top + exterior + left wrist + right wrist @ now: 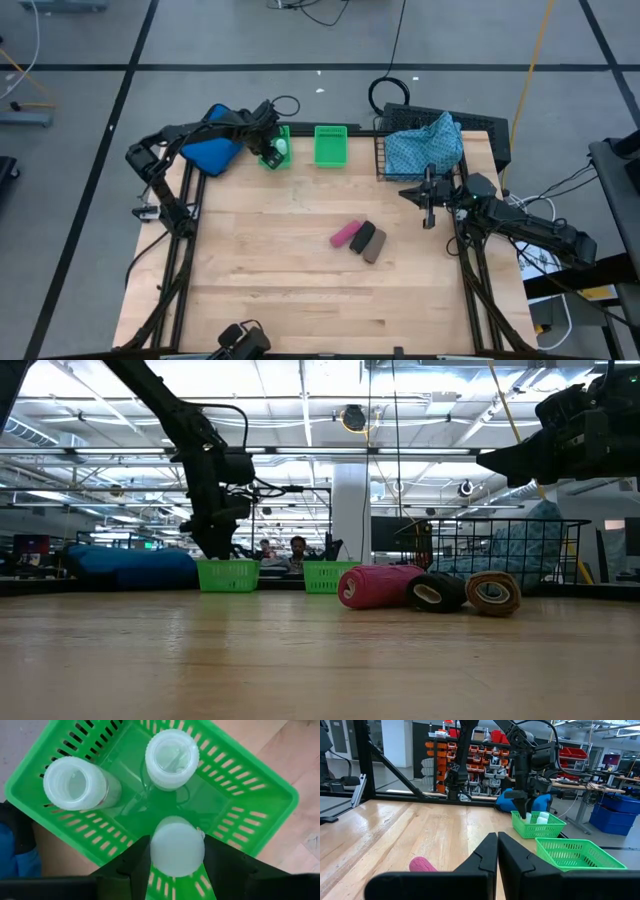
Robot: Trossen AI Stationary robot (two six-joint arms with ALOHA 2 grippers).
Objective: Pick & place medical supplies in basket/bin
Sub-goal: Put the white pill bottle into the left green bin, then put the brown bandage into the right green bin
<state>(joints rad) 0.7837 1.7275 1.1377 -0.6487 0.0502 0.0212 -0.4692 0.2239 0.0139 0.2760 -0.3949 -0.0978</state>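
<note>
Over at eleven o'clock on the table (300,260), the left gripper (272,150) is down inside the nearer-left green bin (260,790), its fingers (127,865) pinching the cap of one small white bottle (176,845) between them. Two more bottles (80,782) stand in that same bin, one toward each far corner (the left wrist view looks straight down on their caps), and neither touches the gripper. A solid blue pouch (213,148) lies just beside the bin on its outer side, and a second green bin (331,145) sits near it toward twelve o'clock, apart from the first.

Swing to two o'clock: the black wire basket (492,130) holds the blue-green patterned cloth (425,145), heaped up above the rim. Right gripper (430,205) hangs above the table just in front of the basket, fingers (485,857) pressed together with nothing between them.

Near the middle of the table, slightly toward four o'clock, three little rolls lie side by side: pink roll (344,235), black roll (362,238) and brown roll (376,245), the black one touching its neighbours.
</note>
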